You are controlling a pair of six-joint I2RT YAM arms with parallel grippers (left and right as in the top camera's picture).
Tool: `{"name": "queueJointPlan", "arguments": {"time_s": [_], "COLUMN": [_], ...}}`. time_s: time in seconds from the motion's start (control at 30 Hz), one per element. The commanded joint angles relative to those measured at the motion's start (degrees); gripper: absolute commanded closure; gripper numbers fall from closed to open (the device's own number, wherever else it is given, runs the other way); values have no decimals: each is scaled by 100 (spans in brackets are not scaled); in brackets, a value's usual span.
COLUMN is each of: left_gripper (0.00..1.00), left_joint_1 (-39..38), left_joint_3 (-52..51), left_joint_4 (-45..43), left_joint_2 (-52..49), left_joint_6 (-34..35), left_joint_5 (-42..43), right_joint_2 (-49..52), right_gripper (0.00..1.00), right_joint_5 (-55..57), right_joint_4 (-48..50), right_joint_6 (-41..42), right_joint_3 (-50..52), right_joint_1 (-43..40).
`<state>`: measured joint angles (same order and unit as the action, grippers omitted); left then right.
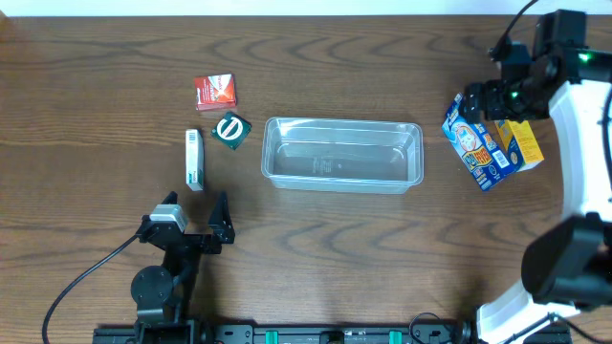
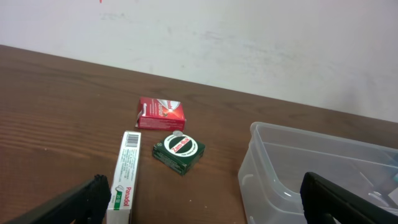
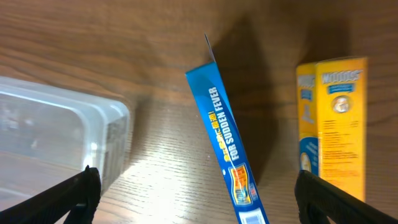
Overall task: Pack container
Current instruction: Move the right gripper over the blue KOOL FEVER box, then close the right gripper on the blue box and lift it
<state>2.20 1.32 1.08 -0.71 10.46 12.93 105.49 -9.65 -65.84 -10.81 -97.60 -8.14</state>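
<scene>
The clear plastic container (image 1: 341,123) lies empty at mid-table. It also shows in the left wrist view (image 2: 298,133) and the right wrist view (image 3: 68,99). My right gripper (image 1: 484,103) is open above a blue box (image 1: 470,143) standing on edge, with a yellow box (image 1: 522,143) beside it. In the right wrist view the blue box (image 3: 225,143) lies between the open fingers (image 3: 208,199) and the yellow box (image 3: 333,118) is to the right. My left gripper (image 1: 196,218) is open and empty near the front edge, below a white Panadol box (image 1: 194,159).
A red box (image 1: 214,91) and a green box (image 1: 230,129) lie left of the container. The left wrist view shows the Panadol box (image 2: 124,180), green box (image 2: 179,151) and red box (image 2: 160,113) ahead of the open fingers (image 2: 205,205). A white wall stands behind.
</scene>
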Motion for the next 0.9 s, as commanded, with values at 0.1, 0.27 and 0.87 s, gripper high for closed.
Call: {"name": "queueJointPlan", "arguments": {"time_s": [0.1,0.27,0.87], "left_gripper": [2,2,2], "left_joint_1": [24,24,26], "left_joint_3": [-109,-109,-109], "left_joint_4": [184,184,184], "left_joint_2": [9,9,9], "left_joint_6": [-57,-57,-57], "left_joint_5": [35,35,35], "right_joint_2": [466,682,800], "right_gripper": [7,12,21], "right_joint_5": [92,199,772], "right_joint_4": [-87,-153,-223], "right_joint_6": [-83,-85,-407], "right_joint_3": [66,66,286], "right_joint_1": [-55,-103,-111]}}
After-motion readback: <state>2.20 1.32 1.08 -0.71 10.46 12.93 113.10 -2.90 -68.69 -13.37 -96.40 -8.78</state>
